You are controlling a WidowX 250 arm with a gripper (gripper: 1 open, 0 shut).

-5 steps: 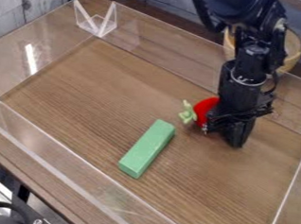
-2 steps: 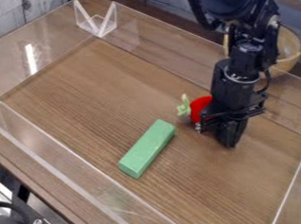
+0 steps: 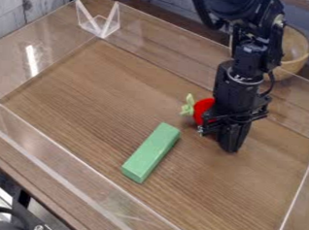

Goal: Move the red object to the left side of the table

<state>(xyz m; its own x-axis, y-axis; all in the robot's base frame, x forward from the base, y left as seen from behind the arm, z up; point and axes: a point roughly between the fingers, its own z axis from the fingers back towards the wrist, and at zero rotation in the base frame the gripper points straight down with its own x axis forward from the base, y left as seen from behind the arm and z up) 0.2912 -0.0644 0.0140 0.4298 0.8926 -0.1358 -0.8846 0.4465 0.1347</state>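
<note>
The red object [image 3: 204, 110], a small red toy fruit with a green leafy stem, rests on the brown wood-grain table [image 3: 93, 99] right of centre. Only its left part and the stem show; the rest is hidden behind my black gripper [image 3: 230, 142]. The gripper points almost straight down with its tip at the tabletop, right against the fruit's right side. Its jaws look shut. From this view I cannot tell whether they hold the fruit or only touch it.
A flat light-green block [image 3: 152, 152] lies on the table just left of and in front of the gripper. A wooden bowl [image 3: 293, 52] sits at the back right, behind the arm. Low clear acrylic walls [image 3: 62, 185] border the table.
The gripper and the red fruit have shifted slightly to the left together. The green block has not moved.
</note>
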